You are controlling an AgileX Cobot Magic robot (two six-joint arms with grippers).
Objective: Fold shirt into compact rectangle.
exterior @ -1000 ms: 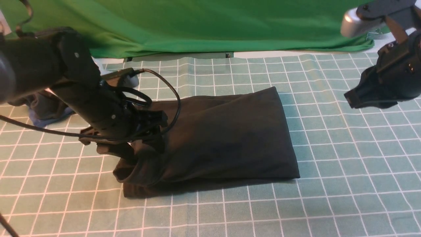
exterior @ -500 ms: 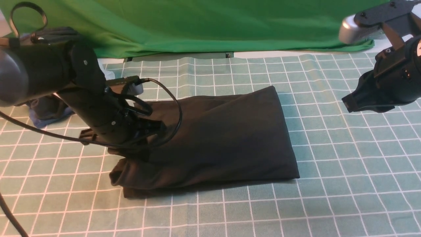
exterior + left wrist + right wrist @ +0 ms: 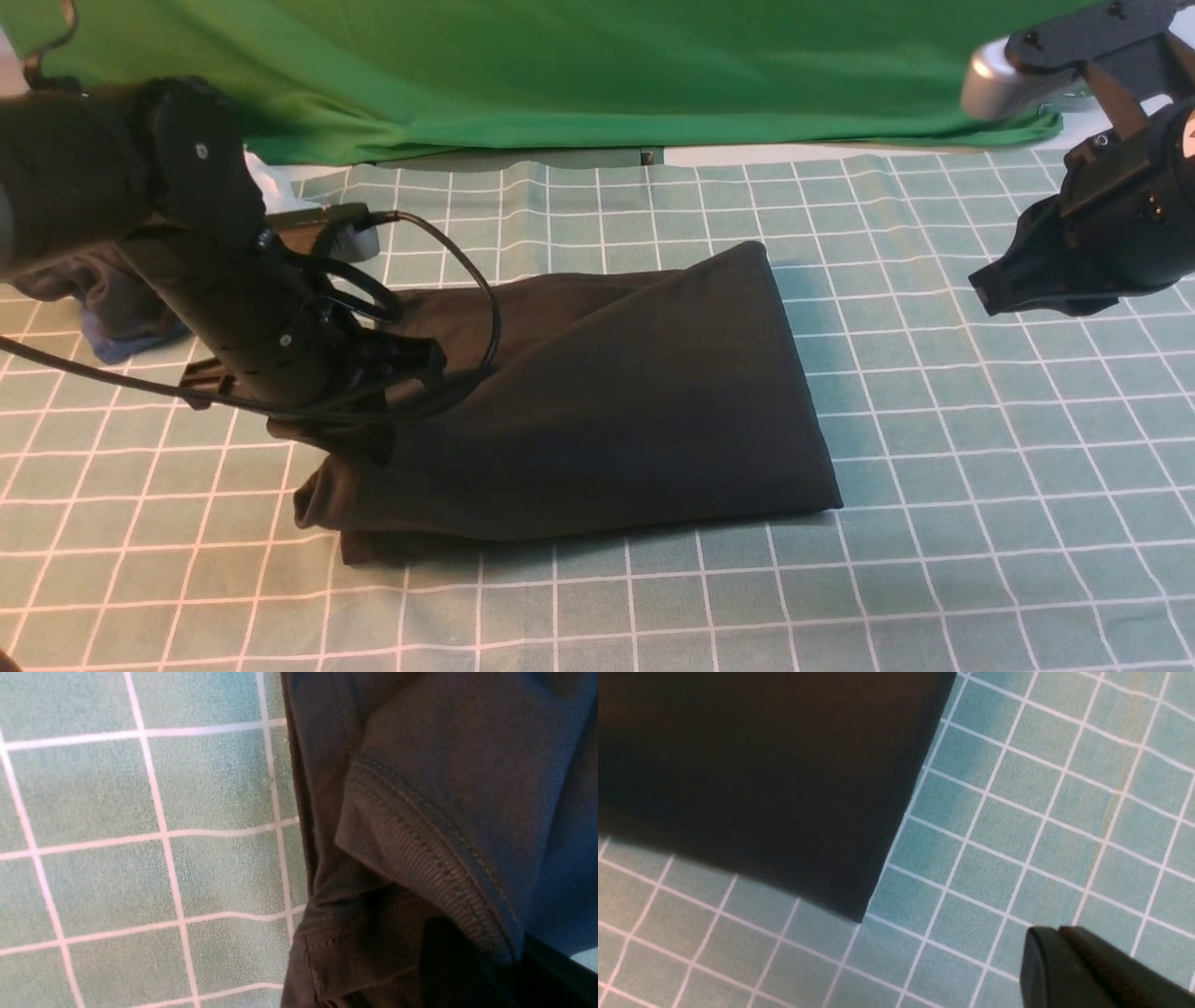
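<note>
Front view shows your black short-sleeved cotton shirt (image 3: 607, 392) lying mid-worktop as a folded slab, neat and square along its right edge, bunched and layered at its left end. That left end is where the left pincer (image 3: 359, 439) sits, and it has just changed: a second ago its jaws stood wide over the cloth, and now they are clenched on the shirt's gathered left edge. In the left wrist view you can see the ribbed, stitched hem of the shirt (image 3: 420, 849) folded right up against the camera, which fits a grip on several layers at once. The whole garment has also crept slightly leftward with the arm.

I judge you are tugging the left edge outward to straighten it, about to let go; later, with the edge pinched again, lifting and carrying it toward the tidy right side should shorten the slab into a compact rectangle. Watch that lower layers do not slip out.

Your right pincer (image 3: 990, 289) hangs clenched and empty above the green checked tablecloth (image 3: 980, 523), well apart from the shirt's right corner (image 3: 859, 917). Behind the left arm, a dark grey and blue clothes bundle (image 3: 112, 331) lies untouched.
</note>
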